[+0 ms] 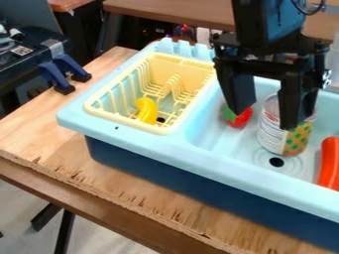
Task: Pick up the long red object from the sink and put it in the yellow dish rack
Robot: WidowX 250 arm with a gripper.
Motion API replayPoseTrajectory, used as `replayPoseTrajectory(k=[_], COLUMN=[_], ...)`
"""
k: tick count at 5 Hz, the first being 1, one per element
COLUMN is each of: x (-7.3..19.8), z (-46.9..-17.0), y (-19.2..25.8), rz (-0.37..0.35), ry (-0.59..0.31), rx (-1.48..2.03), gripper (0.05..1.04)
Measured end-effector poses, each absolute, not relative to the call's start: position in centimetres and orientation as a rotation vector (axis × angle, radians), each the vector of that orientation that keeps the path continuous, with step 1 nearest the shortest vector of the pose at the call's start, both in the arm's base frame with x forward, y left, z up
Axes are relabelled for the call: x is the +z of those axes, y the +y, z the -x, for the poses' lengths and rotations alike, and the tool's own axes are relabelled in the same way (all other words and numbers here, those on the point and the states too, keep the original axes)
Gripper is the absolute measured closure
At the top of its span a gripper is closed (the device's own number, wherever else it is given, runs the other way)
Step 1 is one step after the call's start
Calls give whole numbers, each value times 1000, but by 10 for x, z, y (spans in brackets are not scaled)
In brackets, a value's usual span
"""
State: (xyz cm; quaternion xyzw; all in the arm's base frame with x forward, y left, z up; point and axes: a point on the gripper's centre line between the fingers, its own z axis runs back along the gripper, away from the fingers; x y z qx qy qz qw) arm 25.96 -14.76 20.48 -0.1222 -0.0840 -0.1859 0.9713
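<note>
The black gripper [266, 117] hangs over the sink basin with its fingers spread apart and nothing visibly clamped. Its right finger overlaps the upper part of a can [296, 141] with a white label and a patterned green and orange part. By the tip of the left finger is a red and green strawberry-like toy [239, 118]; whether they touch, I cannot tell. An orange-red sausage-shaped toy [329, 163] lies at the right edge of the view. A yellow banana-like toy [145, 109] rests in the pale yellow dish rack [126, 121].
The light blue sink [198, 154] stands on a wooden table [119, 182], its rim and the divider between rack and basin raised. A drain [276, 161] lies just in front of the can. Blue clamps [55, 76] and dark equipment stand at the left.
</note>
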Motion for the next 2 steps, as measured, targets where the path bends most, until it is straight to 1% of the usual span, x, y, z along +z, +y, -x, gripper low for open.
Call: replayPoseTrajectory(k=[1, 2], x=[195, 185], z=[-259, -285], y=[-147, -156], rz=[239, 242], ry=[-138, -198], rx=[-372, -265], gripper=[81, 81])
